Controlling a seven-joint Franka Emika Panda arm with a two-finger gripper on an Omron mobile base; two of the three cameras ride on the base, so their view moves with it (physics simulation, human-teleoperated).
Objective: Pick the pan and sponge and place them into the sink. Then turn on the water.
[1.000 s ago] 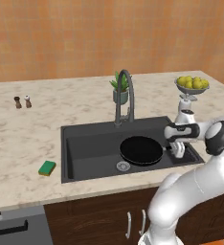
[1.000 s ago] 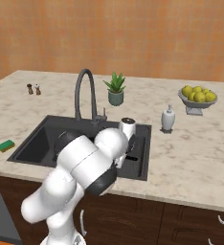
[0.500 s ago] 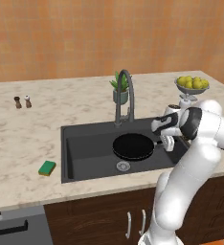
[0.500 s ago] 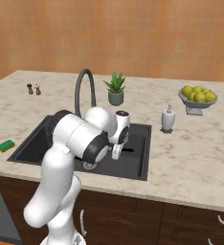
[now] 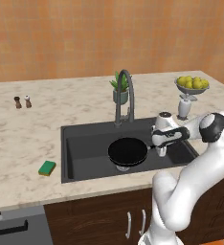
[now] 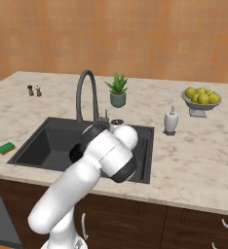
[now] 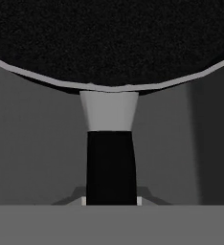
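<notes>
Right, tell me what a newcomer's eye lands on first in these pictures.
First, the round black frying pan held over the large dark grey sink basin, its short handle clamped in the white arm's end effector at the pan's right. Next, the small green rectangular sponge lying alone on the marble counter, left of the basin. Behind the basin, the tall arched dark faucet stands dry, no stream falling.
</notes>
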